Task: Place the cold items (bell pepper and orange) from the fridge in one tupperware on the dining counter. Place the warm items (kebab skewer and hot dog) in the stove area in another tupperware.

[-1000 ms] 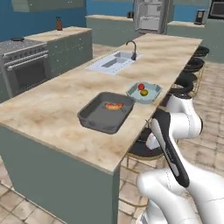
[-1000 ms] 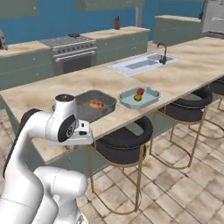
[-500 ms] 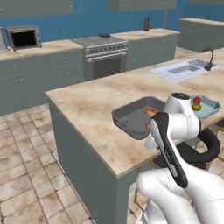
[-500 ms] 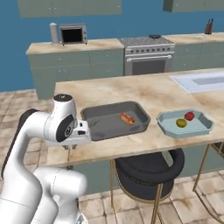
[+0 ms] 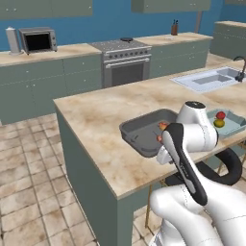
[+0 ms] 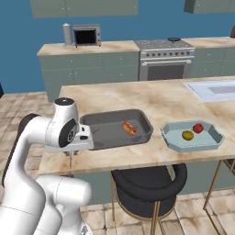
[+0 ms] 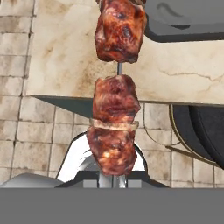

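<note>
Gripper (image 7: 113, 177) is clamping the kebab skewer (image 7: 114, 92), which is projecting away from the hand over the dining counter (image 7: 70, 57) edge, near the grey tupperware (image 6: 110, 131). That tub is already holding the hot dog (image 6: 129, 128). Beside it, the pale blue tupperware (image 6: 193, 137) is holding the orange (image 6: 187, 135) and bell pepper (image 6: 198, 128). Judged remaining: the skewer is awaiting placement with the hot dog.
</note>
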